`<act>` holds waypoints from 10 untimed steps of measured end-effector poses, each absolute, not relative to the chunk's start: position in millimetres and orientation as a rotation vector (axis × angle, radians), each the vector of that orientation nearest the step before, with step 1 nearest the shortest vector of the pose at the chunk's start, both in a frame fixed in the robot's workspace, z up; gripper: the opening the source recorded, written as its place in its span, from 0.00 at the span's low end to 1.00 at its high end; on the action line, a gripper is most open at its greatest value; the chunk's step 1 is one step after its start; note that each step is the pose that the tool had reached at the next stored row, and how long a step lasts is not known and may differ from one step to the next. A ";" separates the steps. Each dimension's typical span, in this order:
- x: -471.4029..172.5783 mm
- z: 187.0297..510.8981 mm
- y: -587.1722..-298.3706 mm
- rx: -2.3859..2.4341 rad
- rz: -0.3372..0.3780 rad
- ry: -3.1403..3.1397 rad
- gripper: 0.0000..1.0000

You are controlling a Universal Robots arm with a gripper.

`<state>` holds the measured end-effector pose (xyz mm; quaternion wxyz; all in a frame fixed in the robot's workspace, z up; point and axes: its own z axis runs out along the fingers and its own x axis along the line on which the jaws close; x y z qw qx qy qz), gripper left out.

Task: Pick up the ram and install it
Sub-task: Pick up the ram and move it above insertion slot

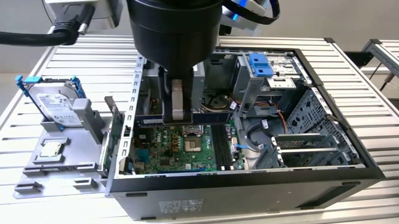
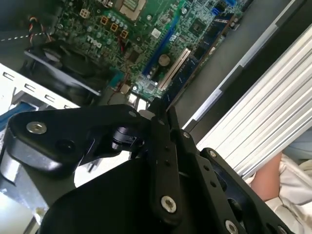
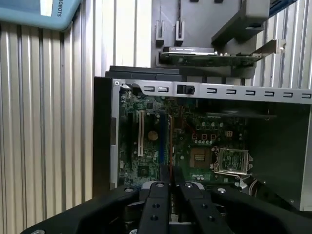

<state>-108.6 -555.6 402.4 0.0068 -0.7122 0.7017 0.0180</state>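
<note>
The ram (image 1: 209, 118) is a thin blue-green stick hanging level high above the green motherboard in the open computer case (image 1: 249, 186). My gripper (image 1: 177, 116) is shut on its middle, reaching down from the black arm. In the first wrist view the ram (image 3: 165, 146) shows edge-on as a narrow strip running out from the closed fingertips of my gripper (image 3: 168, 185), over the board. In the second wrist view my gripper (image 2: 163, 114) is pressed together above the board. The black memory slots (image 1: 219, 144) lie on the board, towards the exterior view's right of the processor socket (image 1: 190, 142).
A grey holder (image 1: 62, 161) at the exterior view's left carries a hard drive (image 1: 56, 107) in a blue frame and a small silver processor chip (image 1: 50, 149). Drive cages (image 1: 268, 74) and cables crowd the case's right side. Part of a person (image 2: 273, 180) is beside the slatted table.
</note>
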 end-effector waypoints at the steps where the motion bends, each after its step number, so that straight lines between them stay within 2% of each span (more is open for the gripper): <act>1: -105.0 402.3 -555.6 -2.228 0.057 2.195 0.00; 10: -74.8 402.4 -555.6 -2.228 0.058 2.196 0.00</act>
